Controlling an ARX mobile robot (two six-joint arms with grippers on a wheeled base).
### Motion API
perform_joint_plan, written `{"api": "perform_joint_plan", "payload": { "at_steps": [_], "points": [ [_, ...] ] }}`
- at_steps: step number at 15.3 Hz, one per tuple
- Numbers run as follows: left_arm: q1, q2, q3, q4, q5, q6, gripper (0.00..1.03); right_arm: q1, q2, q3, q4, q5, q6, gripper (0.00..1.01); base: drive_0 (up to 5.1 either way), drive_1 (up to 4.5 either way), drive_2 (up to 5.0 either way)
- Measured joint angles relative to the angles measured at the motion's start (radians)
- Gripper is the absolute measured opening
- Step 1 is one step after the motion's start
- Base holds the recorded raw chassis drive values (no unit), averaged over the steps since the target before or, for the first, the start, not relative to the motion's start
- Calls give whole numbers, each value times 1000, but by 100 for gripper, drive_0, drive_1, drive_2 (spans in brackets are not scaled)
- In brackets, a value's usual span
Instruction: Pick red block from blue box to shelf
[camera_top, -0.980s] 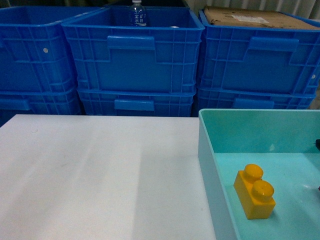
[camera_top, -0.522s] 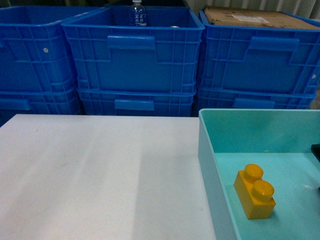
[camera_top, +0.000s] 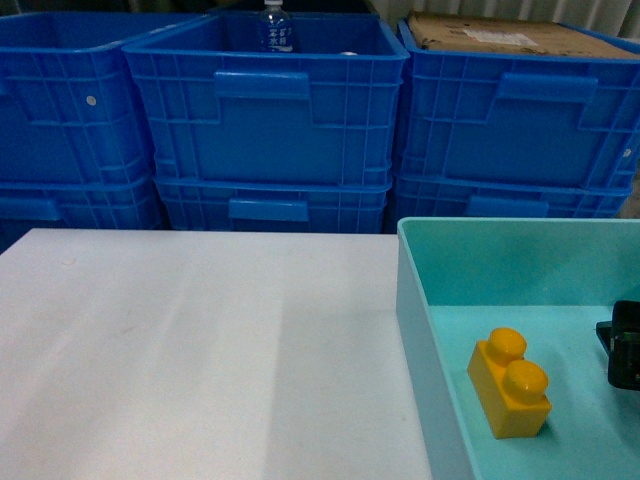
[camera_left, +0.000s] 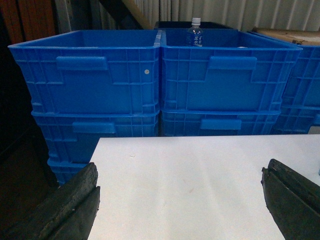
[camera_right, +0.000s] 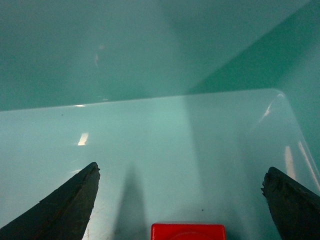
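Right wrist view, one red block (camera_right: 188, 231) in blue box (camera_right: 150, 60), both pincers spread wide, one yellow brick (camera_top: 509, 383)

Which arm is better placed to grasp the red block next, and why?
Right. Its open claw is inside the blue box with the red block between its fingers; the left claw hangs over the bare table.

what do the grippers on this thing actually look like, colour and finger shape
Both grippers have black, matte fingers with a rough, grainy surface, tapering to blunt wedge tips: left fingers, right fingers. In the head view only a black boxy piece of the right gripper shows. No cables or markings visible.
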Motion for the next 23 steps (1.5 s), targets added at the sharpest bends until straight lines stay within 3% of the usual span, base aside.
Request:
{"api": "perform_joint_plan", "payload": {
  "at_steps": [1, 2, 7, 12, 14, 16, 18, 20, 23],
  "points": [
    [0, 0, 0, 0, 0, 0, 98, -6, 7, 3, 5, -2, 0, 98, 0, 0, 0],
    [0, 0, 0, 0, 0, 0, 98, -11, 11, 6, 7, -3, -1, 88, 0, 0, 0],
    [0, 0, 0, 0, 0, 0, 98, -34, 0, 2, -2, -28, -10, 30, 0, 0, 0],
    [0, 0, 0, 0, 0, 0, 98, -50, -230, -19, -62, -109, -16, 28, 0, 0, 0],
    [0, 0, 0, 0, 0, 0, 98, -51, -419, -13, -164, -174, -12, 28, 0, 0, 0],
    [0, 0, 0, 0, 0, 0, 98, -80, -616, -13, -257, -244, 3, 28, 0, 0, 0],
    [0, 0, 0, 0, 0, 0, 98, -125, -827, -87, -226, -234, 6, 28, 0, 0, 0],
    [0, 0, 0, 0, 0, 0, 98, -140, -1048, -181, -271, -230, 0, 28, 0, 0, 0],
    [0, 0, 0, 0, 0, 0, 98, -84, -1232, -240, -379, -224, -2, 28, 0, 0, 0]
  ]
}}
